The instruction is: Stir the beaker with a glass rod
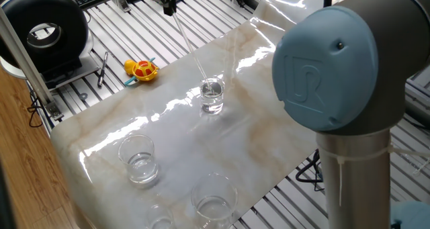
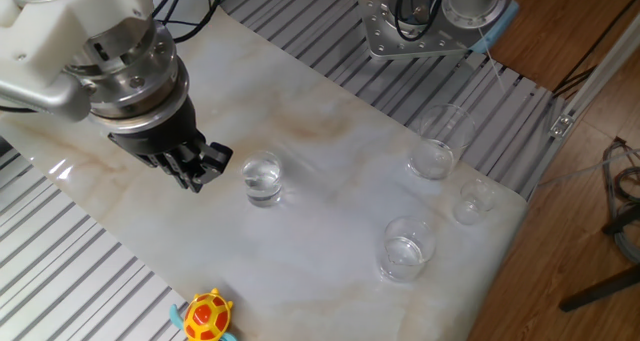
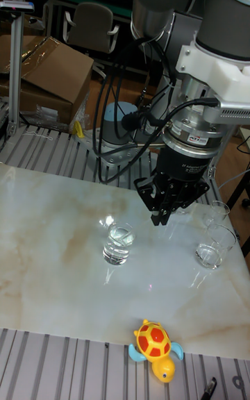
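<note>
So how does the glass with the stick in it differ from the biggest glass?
The middle glass is narrower and shorter than the biggest glass. It has the glass rod dipped in; the biggest glass has none. It stands alone; the biggest stands beside other glasses. Both are clear and upright.

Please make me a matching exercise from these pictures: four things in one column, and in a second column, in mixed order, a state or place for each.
Things:
1. the beaker
2. the glass rod
3. toy turtle
4. cardboard box

States:
A. brown, in the background
B. held slanted in the gripper
C. upright on the marble sheet, with clear liquid
D. yellow and red, on the metal slats

Pairs: 1-C; 2-B; 3-D; 4-A
</note>
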You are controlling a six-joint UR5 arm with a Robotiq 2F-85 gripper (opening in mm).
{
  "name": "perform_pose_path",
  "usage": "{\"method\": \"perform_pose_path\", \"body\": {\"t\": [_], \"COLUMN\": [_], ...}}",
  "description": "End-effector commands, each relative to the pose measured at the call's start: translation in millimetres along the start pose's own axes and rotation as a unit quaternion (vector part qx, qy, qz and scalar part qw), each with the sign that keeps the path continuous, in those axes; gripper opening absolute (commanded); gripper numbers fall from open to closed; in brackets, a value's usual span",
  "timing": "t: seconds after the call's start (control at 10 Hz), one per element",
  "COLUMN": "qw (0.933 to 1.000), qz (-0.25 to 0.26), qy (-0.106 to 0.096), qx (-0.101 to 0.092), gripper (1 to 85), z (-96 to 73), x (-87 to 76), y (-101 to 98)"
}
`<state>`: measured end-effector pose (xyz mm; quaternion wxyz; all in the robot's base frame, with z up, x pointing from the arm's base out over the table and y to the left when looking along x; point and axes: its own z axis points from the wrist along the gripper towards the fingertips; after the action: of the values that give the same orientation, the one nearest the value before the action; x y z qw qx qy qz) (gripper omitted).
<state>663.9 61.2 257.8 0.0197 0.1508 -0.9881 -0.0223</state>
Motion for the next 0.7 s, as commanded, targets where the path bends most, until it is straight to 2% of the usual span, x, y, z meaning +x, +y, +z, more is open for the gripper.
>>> {"method": "perform_pose_path", "body": {"t": [0.0, 0.2, 0.4, 0.5, 0.6], "qw": [1.0000, 0.9993, 0.9991, 0.9997, 0.9999], "qz": [0.004, 0.024, 0.026, 0.010, -0.007], "qy": [0.003, -0.004, -0.012, -0.012, -0.010], "qx": [-0.008, -0.030, -0.032, -0.018, 0.004], "gripper": [1.0, 1.0, 1.0, 1.0, 1.0], "z": [-2.1, -0.4, -1.1, -2.5, -3.8], "x": [7.6, 6.4, -1.7, -5.2, -7.6], "y": [1.4, 13.3, 16.3, 10.1, -0.6]}}
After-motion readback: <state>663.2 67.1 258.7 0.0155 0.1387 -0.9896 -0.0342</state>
